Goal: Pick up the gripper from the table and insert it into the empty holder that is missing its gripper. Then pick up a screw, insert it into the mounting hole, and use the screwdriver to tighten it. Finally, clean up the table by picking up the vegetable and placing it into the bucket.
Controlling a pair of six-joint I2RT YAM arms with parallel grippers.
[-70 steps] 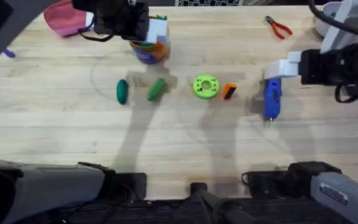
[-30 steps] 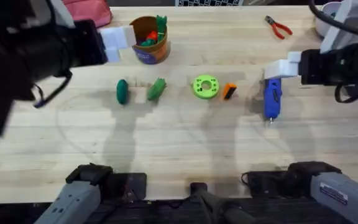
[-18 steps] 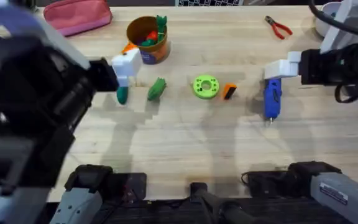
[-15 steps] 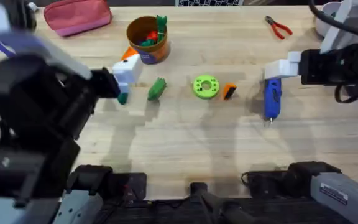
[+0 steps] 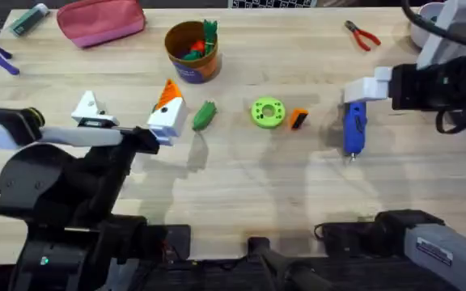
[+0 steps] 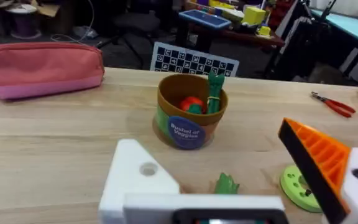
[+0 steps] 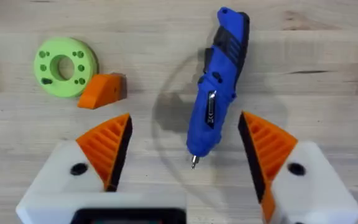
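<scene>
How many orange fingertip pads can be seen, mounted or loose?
4. Two are on the right gripper, one is on the left gripper, whose other finger is bare white, and one loose gripper piece lies on the table beside the green disc.

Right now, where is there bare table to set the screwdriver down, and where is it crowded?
Bare wood runs along the near side, in front of the green disc and screwdriver. Another open patch lies between the bucket and the pliers. The middle row, green vegetable to orange gripper, is crowded.
</scene>
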